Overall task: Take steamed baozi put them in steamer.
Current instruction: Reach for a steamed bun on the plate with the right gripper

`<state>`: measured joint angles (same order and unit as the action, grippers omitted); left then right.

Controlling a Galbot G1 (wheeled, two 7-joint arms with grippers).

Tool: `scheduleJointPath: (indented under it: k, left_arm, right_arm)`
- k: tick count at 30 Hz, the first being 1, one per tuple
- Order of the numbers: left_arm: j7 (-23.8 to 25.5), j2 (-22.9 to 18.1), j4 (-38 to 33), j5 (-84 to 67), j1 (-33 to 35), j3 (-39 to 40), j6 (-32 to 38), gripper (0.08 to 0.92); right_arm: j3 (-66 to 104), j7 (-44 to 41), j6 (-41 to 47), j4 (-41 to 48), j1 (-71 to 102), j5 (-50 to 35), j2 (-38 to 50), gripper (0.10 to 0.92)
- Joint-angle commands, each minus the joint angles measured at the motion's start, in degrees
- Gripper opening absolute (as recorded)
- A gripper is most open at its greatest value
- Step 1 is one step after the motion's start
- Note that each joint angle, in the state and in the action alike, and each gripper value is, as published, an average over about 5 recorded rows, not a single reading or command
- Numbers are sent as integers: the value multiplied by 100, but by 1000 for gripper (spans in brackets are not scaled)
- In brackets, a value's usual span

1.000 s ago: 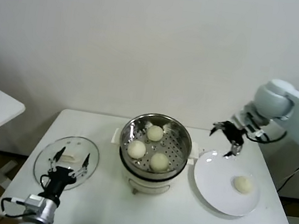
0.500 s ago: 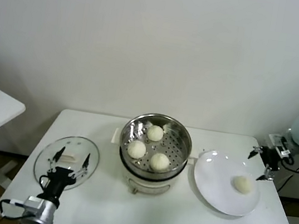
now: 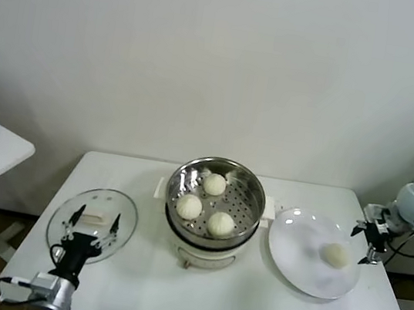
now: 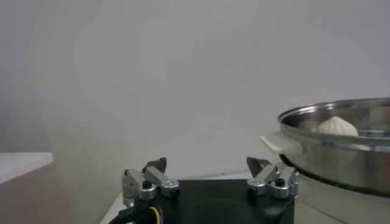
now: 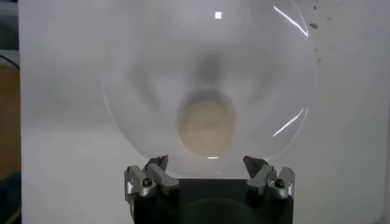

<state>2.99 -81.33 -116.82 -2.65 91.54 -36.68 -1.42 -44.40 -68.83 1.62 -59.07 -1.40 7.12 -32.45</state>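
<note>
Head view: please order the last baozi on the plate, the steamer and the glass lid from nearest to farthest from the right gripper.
From the right gripper, open at the table's right edge:
1. Baozi on the white plate, just beside the gripper.
2. Steamer, at the table's middle.
3. Glass lid, on the table's far left side.

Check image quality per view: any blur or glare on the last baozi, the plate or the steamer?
Right wrist view: the last baozi is smeared soft, while bright glints streak the plate rim; the right pincer stays sharp. Head view: evenly lit, with a soft sheen on the steamer rim. Left wrist view: crisp, one baozi peeking over the steamer wall.
</note>
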Motion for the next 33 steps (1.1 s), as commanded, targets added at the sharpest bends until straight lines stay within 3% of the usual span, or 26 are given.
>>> scheduleJointPath:
  k: [1,26,33]
  left_arm:
    - [1,25,43,7,-13,-51,-18,823]
    - [7,39,172,-10,-49,-121,-2,823]
    - [10,33,173,-13,-38,-128,10,823]
  right_arm:
    - [452,41,7,737,497,268,-681,823]
    - [391,27,-26,1020,545,357,-945,822]
    - [383,36,-21,1035,479,319,-950,745]
